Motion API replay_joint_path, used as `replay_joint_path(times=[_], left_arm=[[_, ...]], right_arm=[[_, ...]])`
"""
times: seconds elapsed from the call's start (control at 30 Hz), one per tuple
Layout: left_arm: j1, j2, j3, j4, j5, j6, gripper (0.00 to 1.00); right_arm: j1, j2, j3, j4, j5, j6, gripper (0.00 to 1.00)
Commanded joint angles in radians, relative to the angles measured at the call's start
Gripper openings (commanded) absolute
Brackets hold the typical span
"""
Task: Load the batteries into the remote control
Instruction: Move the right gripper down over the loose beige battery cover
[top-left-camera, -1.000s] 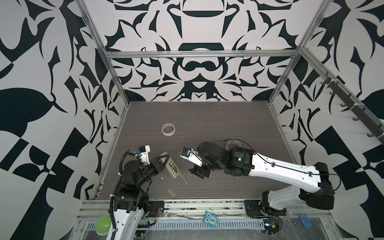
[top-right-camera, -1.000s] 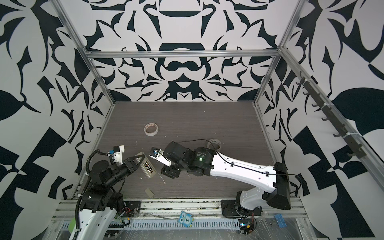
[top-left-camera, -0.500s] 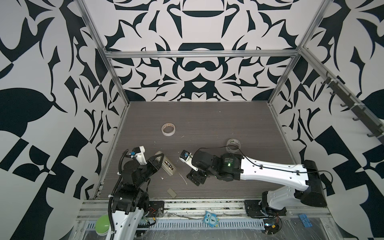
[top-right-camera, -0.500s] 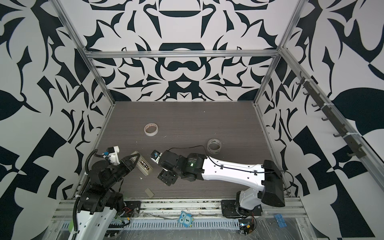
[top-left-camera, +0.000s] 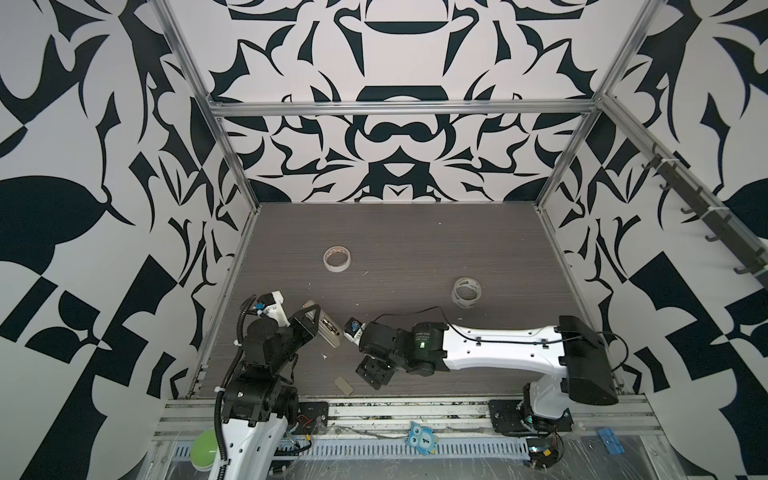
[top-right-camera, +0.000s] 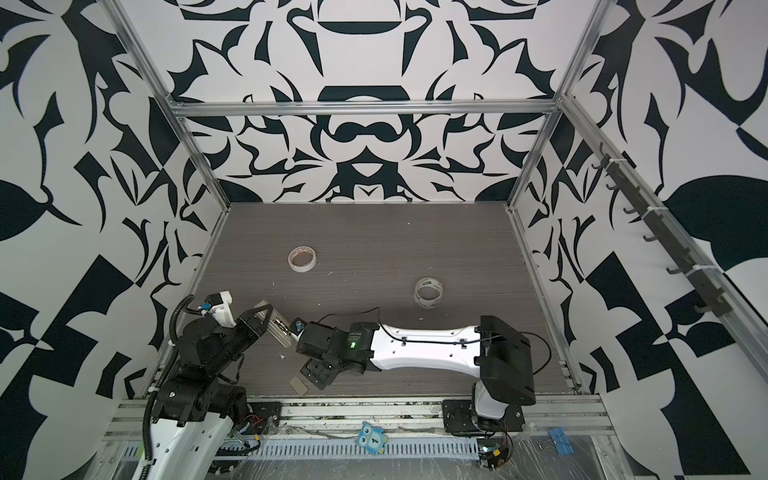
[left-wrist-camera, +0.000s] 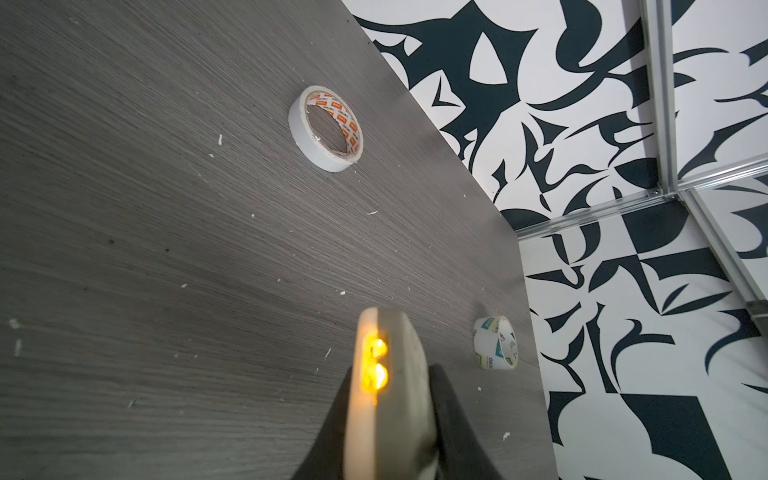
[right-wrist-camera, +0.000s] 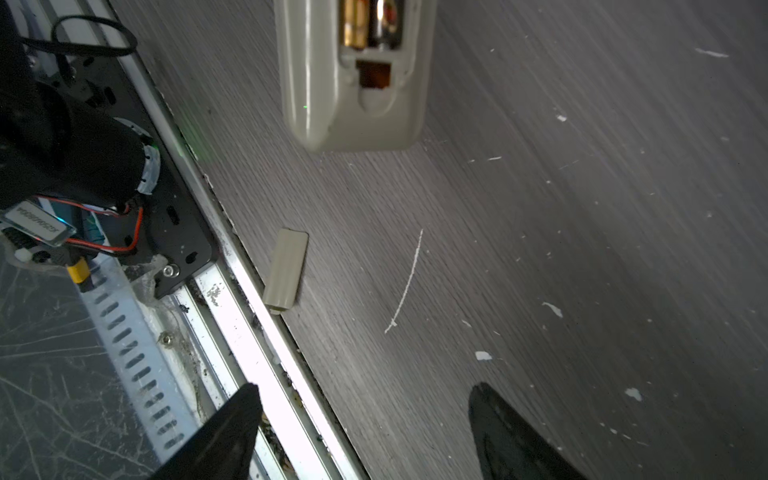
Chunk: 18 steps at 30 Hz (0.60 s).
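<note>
batteries (right-wrist-camera: 368, 25) look seated; task nearly done
left gripper (top-left-camera: 312, 320) clamped on the remote control (top-left-camera: 329, 330), held above the table's (top-left-camera: 415, 232) front-left corner, bay facing up. right gripper (right-wrist-camera: 365, 399) wide open, empty, over the front edge near the loose battery cover (right-wrist-camera: 286, 272); refitting it likely remains.

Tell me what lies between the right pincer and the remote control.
Between the right pincer and the remote control, the right wrist view shows only tabletop, a loose beige cover and a thin white scrap.
</note>
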Motion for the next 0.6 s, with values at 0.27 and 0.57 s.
replay_joint_path(times=[0.27, 0.57], left_arm=[[0.000, -0.007, 0.053, -0.067, -0.109, 0.029, 0.00], [0.000, -0.083, 0.048, -0.130, -0.185, -0.005, 0.00]], right_arm=[[0.056, 0.096, 0.040, 0.104, -0.012, 0.060, 0.82], [0.082, 0.167, 0.044, 0.171, -0.008, 0.088, 0.82]])
